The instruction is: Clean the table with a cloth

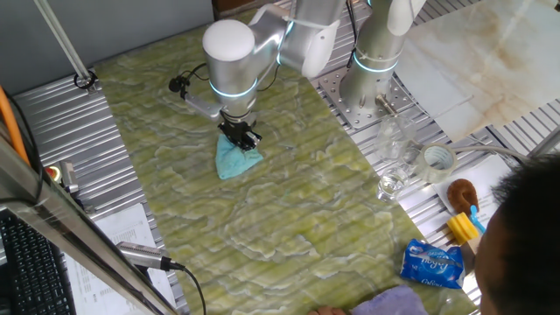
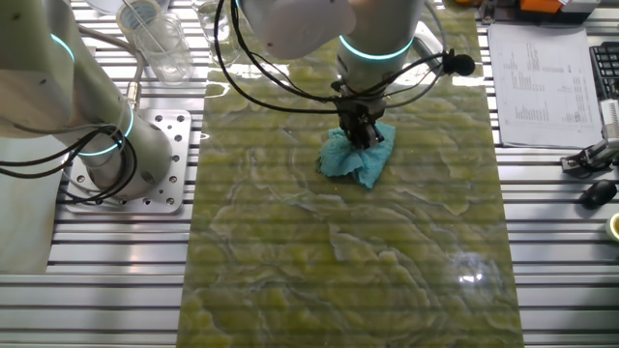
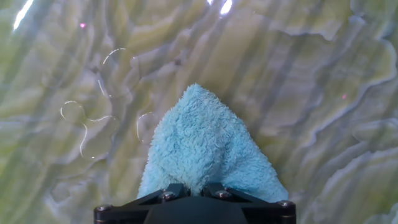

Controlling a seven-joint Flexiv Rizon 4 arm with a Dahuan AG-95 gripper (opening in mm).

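Cloth pinched by the hand on the green desk.

The light-blue cloth (image 1: 235,159) is gripped by the hand (image 1: 241,137), whose fingers are closed narrowly on its bunched top, and is pressed onto the yellow-green marbled desk (image 1: 289,219) in the upper middle of one fixed view. In the hand view the cloth (image 3: 205,149) is bunched up as a fluffy triangle at bottom centre. A glossy blue packet (image 1: 432,264) is seen at lower right.

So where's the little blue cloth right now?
The cloth lies on the yellow-green table, pinched in the gripper, on the part near the arm's base. In the hand view it sticks out just past the fingers.
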